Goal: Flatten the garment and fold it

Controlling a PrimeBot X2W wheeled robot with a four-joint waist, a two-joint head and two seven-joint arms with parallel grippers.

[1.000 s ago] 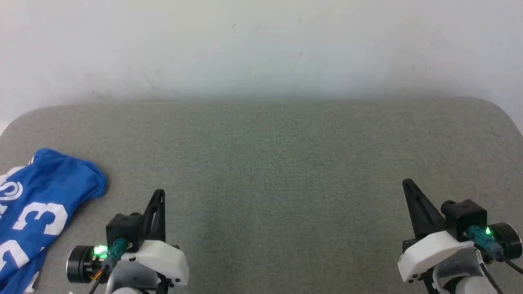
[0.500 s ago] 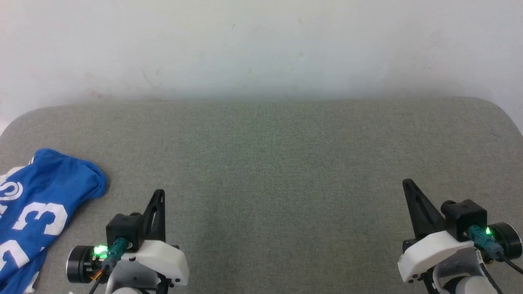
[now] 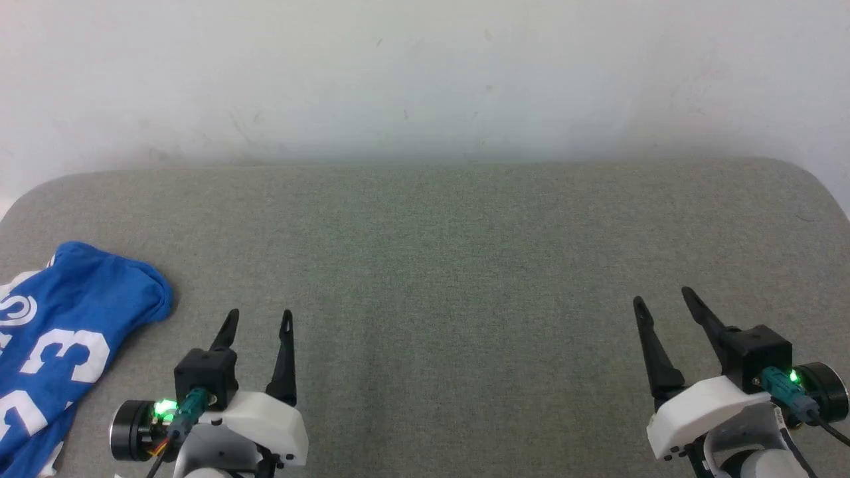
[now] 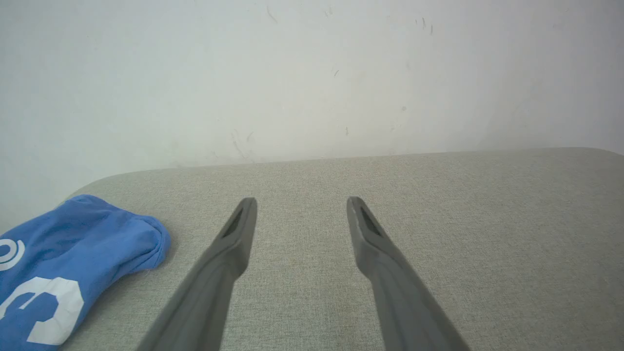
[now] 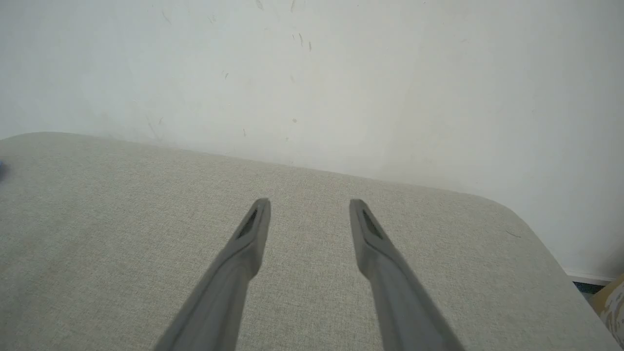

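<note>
1. Both pincers have opened since the earlier frames: the left gripper (image 3: 260, 313) and right gripper (image 3: 663, 296) had their fingers pressed together then, and now each pair is spread
2. Left gripper: jaws wide apart, nothing between them, nothing held; low left in the head view over the grey fabric surface (image 3: 425, 252), fingers pointing toward the wall (image 3: 425, 79)
3. Right gripper: jaws also clearly apart, a touch narrower than the left, empty; low right in the head view, over bare fabric
4. Neither gripper's fingertips touch the fabric
5. Garment (image 3: 73, 318): blue, bunched in a rumpled heap at the far left edge of the surface, partly cut off by the frame; white "3" digits and a white ring mark show; not flattened, not folded
6. Garment lies near the left gripper, on its left side, apart from it with no contact; well apart from the right gripper
7. Garment and camera are unchanged from the earlier frames
8. Left wrist view: the garment's rounded blue end sits left of the left finger, with a gap of fabric between
9. Wall is pale and scuffed, right behind the surface's rounded far corners
</note>
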